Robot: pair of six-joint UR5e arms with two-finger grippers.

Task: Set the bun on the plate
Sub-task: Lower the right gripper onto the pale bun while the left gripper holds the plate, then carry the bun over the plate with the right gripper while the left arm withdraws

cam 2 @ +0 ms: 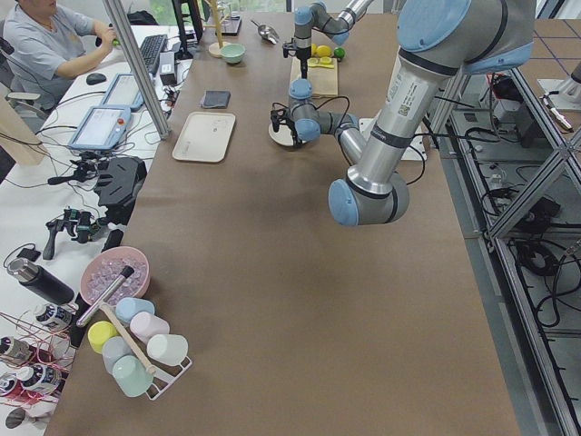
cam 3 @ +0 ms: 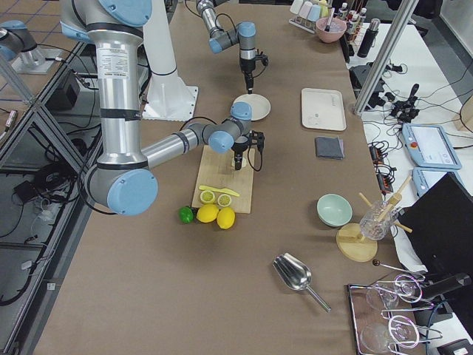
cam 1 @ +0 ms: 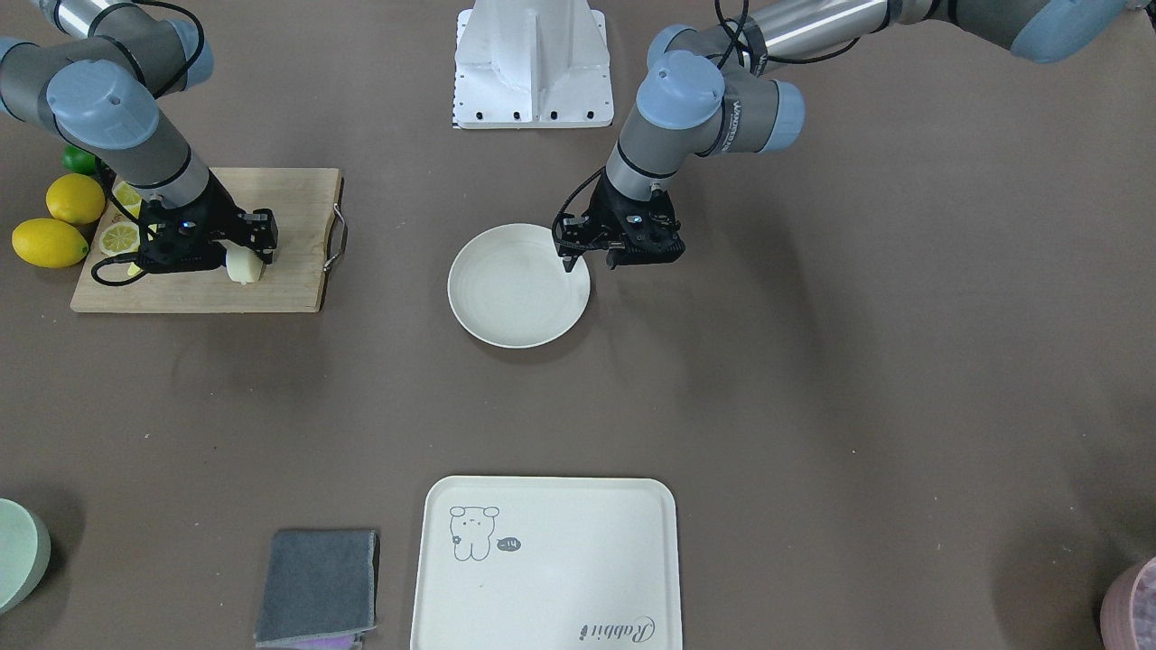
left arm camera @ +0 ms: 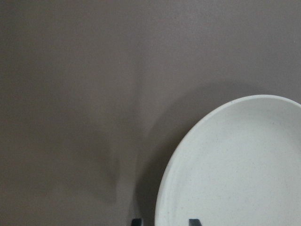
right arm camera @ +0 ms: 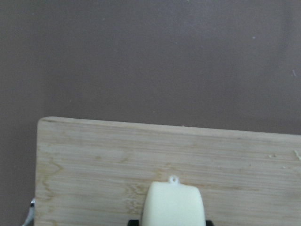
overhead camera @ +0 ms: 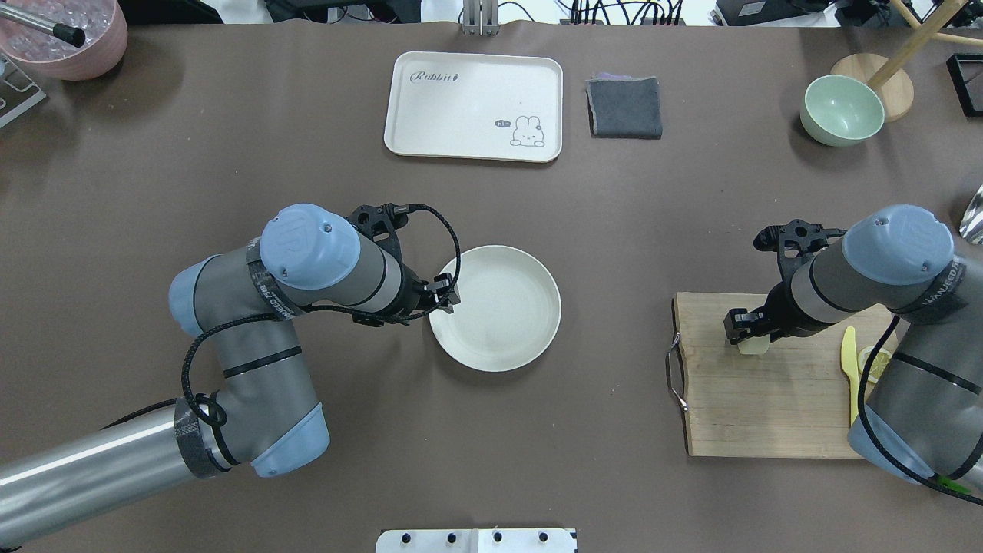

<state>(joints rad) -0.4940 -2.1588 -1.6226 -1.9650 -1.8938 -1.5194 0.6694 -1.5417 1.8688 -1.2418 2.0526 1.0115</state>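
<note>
The pale cream bun [cam 1: 244, 267] [overhead camera: 753, 345] is at the near-left part of a wooden cutting board [cam 1: 289, 289]. My right gripper [cam 1: 246, 264] [overhead camera: 751, 338] is closing on it. The right wrist view shows the bun [right arm camera: 174, 205] between the two fingertips over the board's grain; I cannot tell whether it is lifted. The round off-white plate [cam 1: 506, 307] [overhead camera: 507, 338] lies mid-table and holds nothing. My left gripper [cam 1: 571, 264] [overhead camera: 451, 296] is down at the plate's rim. In the left wrist view its fingertips [left arm camera: 136, 220] straddle the plate rim [left arm camera: 162, 202], jaws opening.
Two whole lemons [cam 1: 50, 242], lemon slices [cam 1: 120, 237], a lime [cam 1: 79, 161] and a yellow knife [overhead camera: 848, 369] lie on or beside the board's right end. A cream tray [cam 1: 542, 560], grey cloth [cam 1: 318, 587], mint bowl [overhead camera: 841, 110] and pink bowl [overhead camera: 69, 38] line the far side.
</note>
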